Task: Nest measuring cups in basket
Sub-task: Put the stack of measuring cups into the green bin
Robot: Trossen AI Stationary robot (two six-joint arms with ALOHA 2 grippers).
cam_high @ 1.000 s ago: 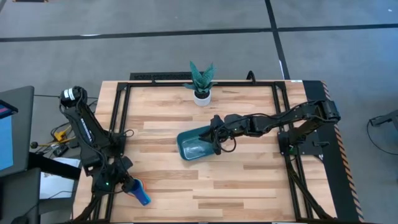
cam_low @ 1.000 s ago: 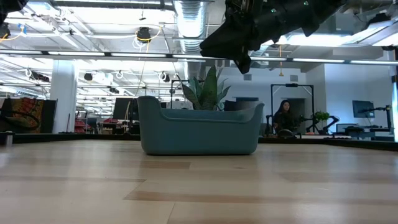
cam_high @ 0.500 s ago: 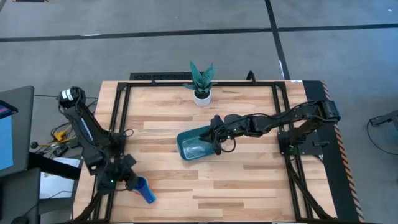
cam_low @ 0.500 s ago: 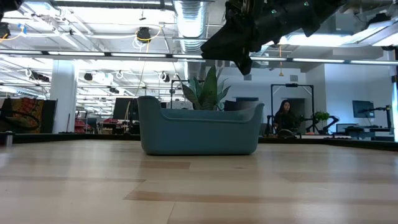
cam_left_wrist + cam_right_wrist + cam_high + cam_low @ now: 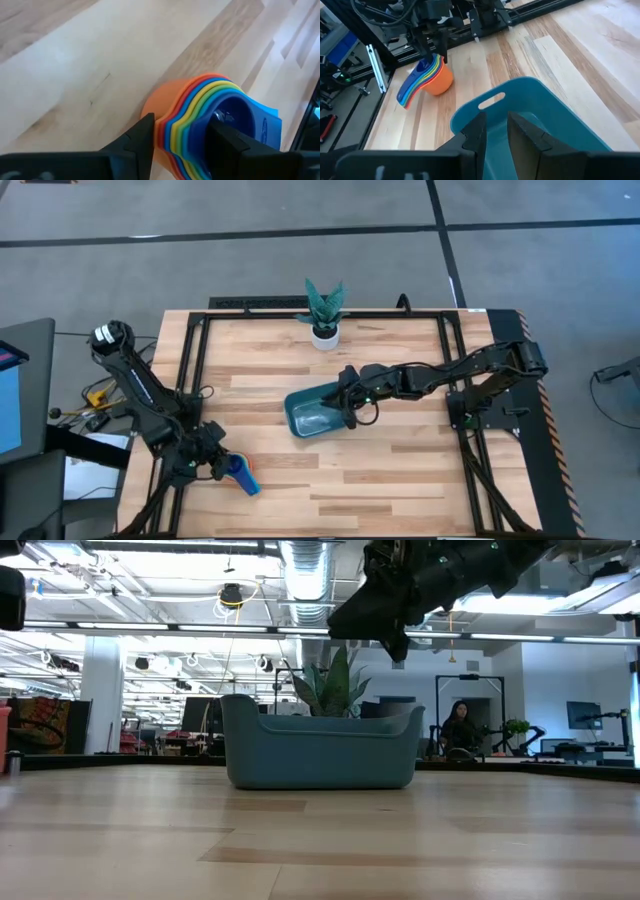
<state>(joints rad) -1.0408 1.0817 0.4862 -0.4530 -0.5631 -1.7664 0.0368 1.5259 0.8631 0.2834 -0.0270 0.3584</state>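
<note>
The measuring cups are nested in one stack, orange outermost and blue innermost, near the table's near left corner. They also show in the left wrist view and the right wrist view. My left gripper is shut on the stack. The teal basket stands on its base at mid-table. My right gripper hovers above the basket's right end without touching it, with a narrow gap between its fingers. My left gripper pinches the walls of the nested cups on the side nearest it. One finger is outside the orange cup and the other finger is inside the blue one. It comes from above. The handles all point the same way. I cannot tell whether the stack touches the table.
A white pot with a green plant stands at the far edge behind the basket. Black frame rails run along the table's left, right and far sides. Bare wood lies between the cups and the basket. A person sits far back in the room.
My left gripper has carried the cup stack from the near left corner toward the table's right and slightly toward the far edge, closer to the basket. The stack has come with it, still nested.
</note>
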